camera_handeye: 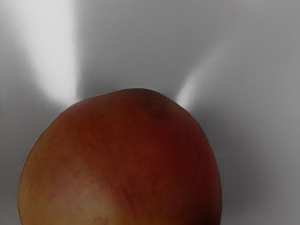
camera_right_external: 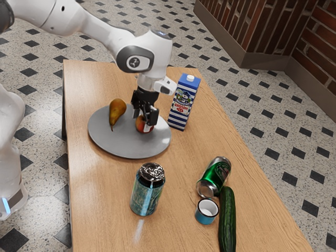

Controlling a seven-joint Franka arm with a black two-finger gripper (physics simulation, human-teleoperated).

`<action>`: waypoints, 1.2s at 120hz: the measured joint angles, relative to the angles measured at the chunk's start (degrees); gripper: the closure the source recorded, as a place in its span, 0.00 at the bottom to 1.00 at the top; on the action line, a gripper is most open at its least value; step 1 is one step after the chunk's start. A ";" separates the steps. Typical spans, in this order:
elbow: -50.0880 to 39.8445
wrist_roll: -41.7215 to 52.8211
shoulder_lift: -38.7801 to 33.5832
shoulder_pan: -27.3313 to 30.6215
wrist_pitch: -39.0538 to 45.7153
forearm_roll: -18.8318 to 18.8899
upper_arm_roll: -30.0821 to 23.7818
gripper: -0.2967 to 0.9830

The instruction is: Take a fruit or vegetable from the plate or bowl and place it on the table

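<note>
My gripper (camera_right_external: 145, 118) points down over the grey plate (camera_right_external: 107, 143), right at a red apple (camera_right_external: 140, 125) that it partly covers. Whether it holds the apple or just surrounds it cannot be made out. Seen from the hand, the apple (camera_handeye: 122, 159) is large and close, red with a yellowish side, against the grey plate (camera_handeye: 140, 42). A brown-yellow pear (camera_right_external: 117, 110) lies on the same plate, toward the exterior view's left of the apple.
A blue-striped carton (camera_right_external: 184, 102) stands close beside the plate and hand. Elsewhere on the wooden table (camera_right_external: 105, 199) are a teal can (camera_right_external: 147, 191), a tipped green can (camera_right_external: 214, 177), a small blue cup (camera_right_external: 206, 215) and a cucumber (camera_right_external: 227, 220).
</note>
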 joint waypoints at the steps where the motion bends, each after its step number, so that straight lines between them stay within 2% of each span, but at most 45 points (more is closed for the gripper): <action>1: 0.00 0.00 0.02 0.01 0.04 0.00 0.00 0.25; 35: -0.04 -0.06 1.03 0.81 2.80 1.72 0.00 0.25; 90: 0.04 -0.11 2.76 0.81 6.33 1.36 0.08 0.26; 132: 0.68 -0.09 2.38 0.73 2.59 -0.55 0.94 0.37; 144: 1.39 -0.21 2.34 0.62 2.04 -0.57 0.90 0.42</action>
